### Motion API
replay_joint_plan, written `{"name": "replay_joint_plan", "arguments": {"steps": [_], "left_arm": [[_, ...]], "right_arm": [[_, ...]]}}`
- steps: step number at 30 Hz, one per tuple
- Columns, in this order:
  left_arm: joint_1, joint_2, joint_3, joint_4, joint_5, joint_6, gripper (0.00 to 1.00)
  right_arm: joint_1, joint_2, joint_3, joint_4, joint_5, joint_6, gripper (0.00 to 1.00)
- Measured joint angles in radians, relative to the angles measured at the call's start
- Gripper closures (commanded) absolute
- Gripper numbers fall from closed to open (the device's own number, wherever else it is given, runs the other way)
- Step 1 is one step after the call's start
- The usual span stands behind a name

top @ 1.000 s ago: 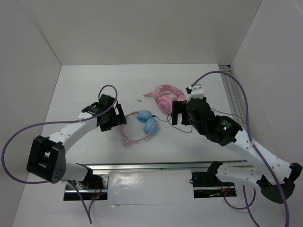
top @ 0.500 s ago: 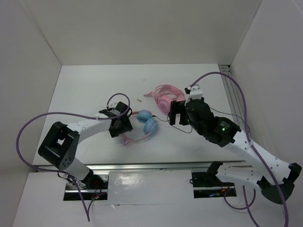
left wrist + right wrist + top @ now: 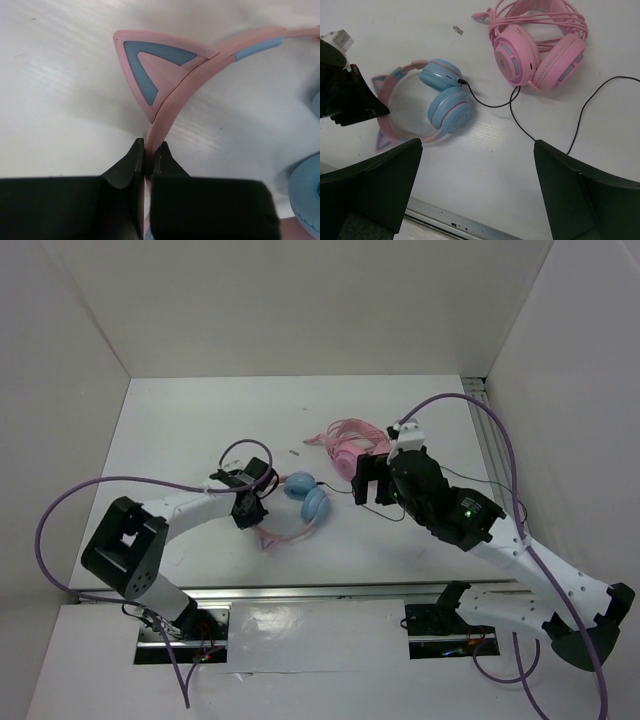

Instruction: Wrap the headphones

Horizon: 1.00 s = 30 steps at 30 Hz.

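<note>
Left gripper (image 3: 148,150) pinches the pink headband (image 3: 172,107) just below a cat ear, pinning the blue-cupped headphones (image 3: 442,100) flat on the white table (image 3: 180,420), near the all-pink headphones (image 3: 535,45). Right gripper (image 3: 476,150) hovers spread wide above the loose black cable (image 3: 490,106) trailing from an ear cup. Looks like the anchoring step; next, that thin cable needs a precise low pinch, then winding round.

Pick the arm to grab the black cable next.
Right. The right claw hangs open over the loose cable. The left claw is shut on the headband, so it is busy anchoring the headphones.
</note>
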Motion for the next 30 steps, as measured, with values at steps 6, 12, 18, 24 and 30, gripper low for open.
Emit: {"name": "replay_joint_plan", "arguments": {"steps": [6,12,18,24,30], "left_arm": [[-0.005,-0.266,0.082,-0.256,-0.009,0.109,1.00],[0.011,-0.378,0.498,-0.420,-0.002,0.301,1.00],[0.119,-0.376,0.835,-0.572,-0.027,0.457,1.00],[0.177,-0.307,1.044,-0.683,-0.035,0.537,1.00],[0.207,-0.287,1.088,-0.747,-0.013,0.562,1.00]], "right_arm": [[0.000,0.000,-0.016,0.076,-0.062,-0.015,0.00],[0.000,-0.026,-0.040,0.227,-0.235,-0.113,0.00],[0.006,-0.084,-0.122,0.451,-0.450,-0.279,0.00],[0.009,-0.088,-0.190,0.650,-0.465,-0.382,0.04],[0.003,0.043,-0.206,0.753,-0.479,-0.426,0.21]]}}
